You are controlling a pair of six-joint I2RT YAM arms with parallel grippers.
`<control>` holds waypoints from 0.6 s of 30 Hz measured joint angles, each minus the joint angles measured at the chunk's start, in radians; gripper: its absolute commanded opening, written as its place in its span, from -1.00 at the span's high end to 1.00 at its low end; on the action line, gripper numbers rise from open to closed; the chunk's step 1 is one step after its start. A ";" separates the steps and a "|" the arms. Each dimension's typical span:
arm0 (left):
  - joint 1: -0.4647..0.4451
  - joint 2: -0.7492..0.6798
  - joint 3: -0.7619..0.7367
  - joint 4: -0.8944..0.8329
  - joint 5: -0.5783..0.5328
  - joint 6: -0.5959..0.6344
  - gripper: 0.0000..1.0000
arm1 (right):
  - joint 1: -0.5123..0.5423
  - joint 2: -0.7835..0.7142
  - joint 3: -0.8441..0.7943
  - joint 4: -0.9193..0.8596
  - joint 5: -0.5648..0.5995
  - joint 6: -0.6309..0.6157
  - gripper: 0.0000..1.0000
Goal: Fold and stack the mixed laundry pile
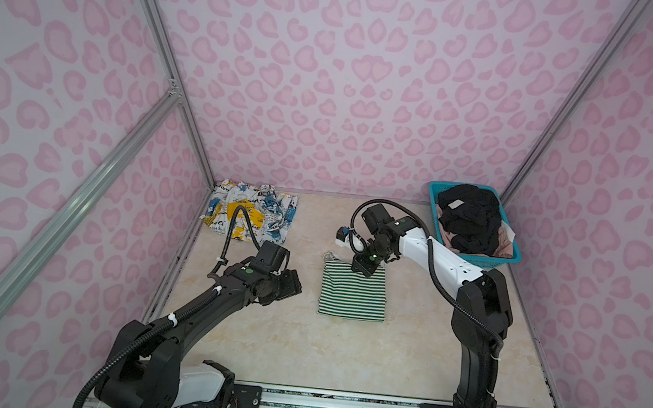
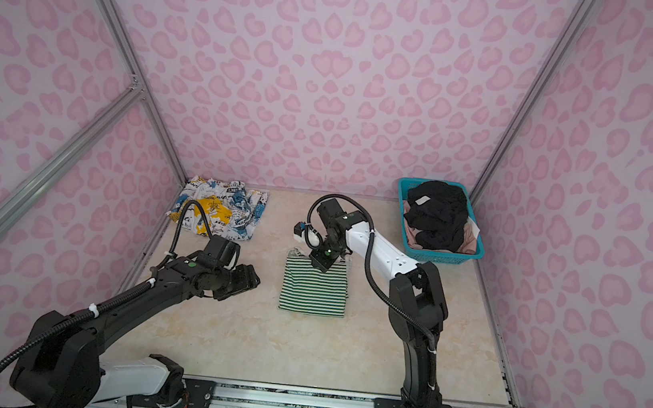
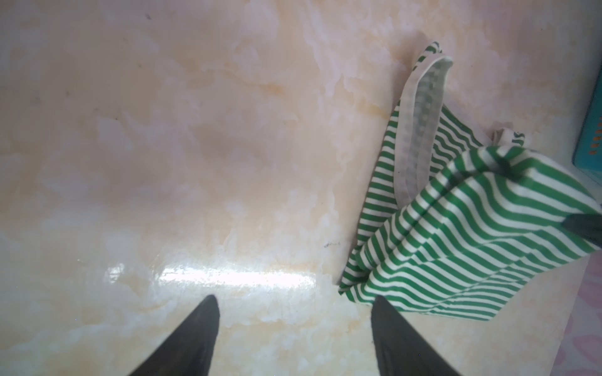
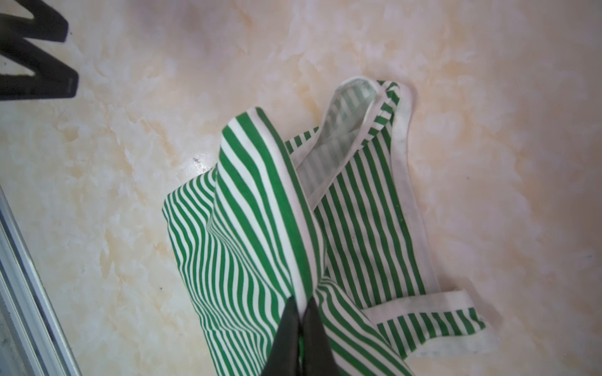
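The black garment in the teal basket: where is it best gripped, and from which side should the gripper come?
Probably its raised crumpled top, from straight above. The black garment heaps over the rim of the teal basket, whose walls block a sideways approach; a high pinch should spare the pale pink garment underneath.

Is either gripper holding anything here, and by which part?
The right gripper pinches the green-and-white striped top at a white-trimmed edge. The left gripper is open, holding nothing.
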 measured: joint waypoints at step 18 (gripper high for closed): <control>0.000 0.225 0.029 0.216 0.078 0.014 -0.13 | -0.027 -0.113 -0.046 0.080 0.029 0.045 1.00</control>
